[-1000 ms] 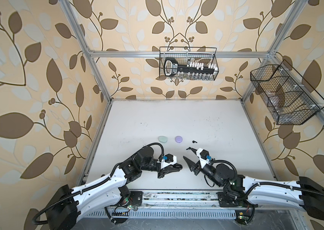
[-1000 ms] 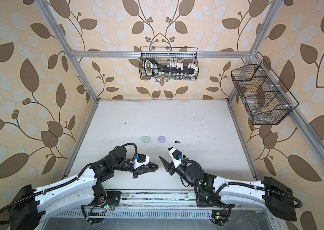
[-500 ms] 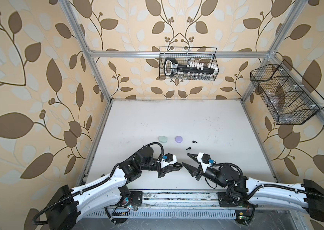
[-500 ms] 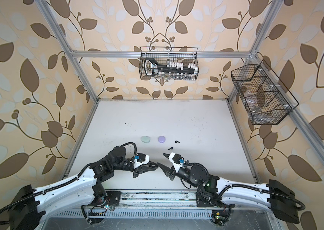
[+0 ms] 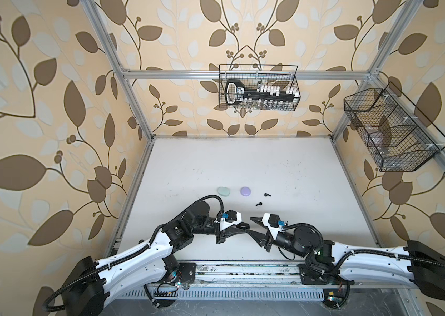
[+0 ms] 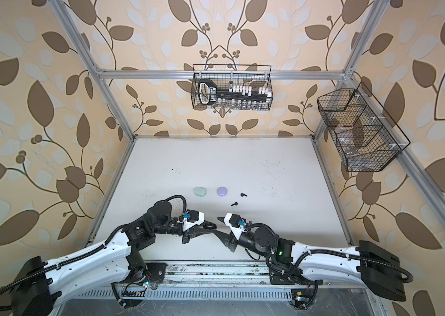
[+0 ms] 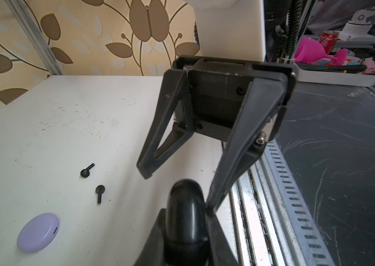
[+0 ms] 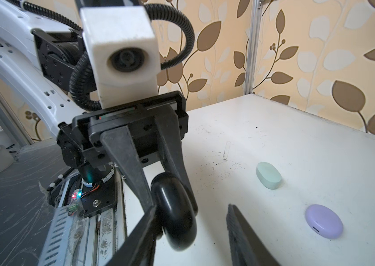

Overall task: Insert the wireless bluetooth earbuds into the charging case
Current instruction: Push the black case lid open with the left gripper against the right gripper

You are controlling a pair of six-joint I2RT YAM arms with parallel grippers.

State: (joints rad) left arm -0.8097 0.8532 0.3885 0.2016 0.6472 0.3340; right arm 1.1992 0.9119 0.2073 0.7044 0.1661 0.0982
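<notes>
Step, as I read it: open the case before any bud goes in.

- Left gripper (image 8: 171, 205): jaws clamped on the black charging case (image 7: 186, 207), held edge-on near the counter's front edge. It cleared the surface.
- Right gripper (image 7: 177, 191): faced it, jaws partly apart and holding nothing. One fingertip (image 7: 218, 184) touched the case rim; the other stood clear.
- To do it well: left clamp on the base half only, or the lid can't swing. Right tip goes into the seam opposite the hinge, short lever, low force.
- The shell is glossy and rounded, so it would likely squirt out under an off-axis push. Seam and hinge side weren't readable.
- One black earbud (image 5: 259, 203) and a second black earbud (image 5: 266, 194) lay loose beyond the grippers, apart from each other.

Surroundings:
- Leaf wallpaper (image 5: 51, 109) on an aluminium frame (image 5: 175, 73).
- White counter (image 5: 243, 164), scuffed, with dark specks.
- Front rail (image 5: 243, 276).
- Side wire basket (image 5: 366, 115) on the right wall.
- Back wire basket (image 5: 258, 71), holding a black tool and white parts.
- Mint case (image 5: 223, 191) and lilac case (image 5: 245, 191), closed, side by side mid-counter. No lilac or mint buds were visible.
</notes>
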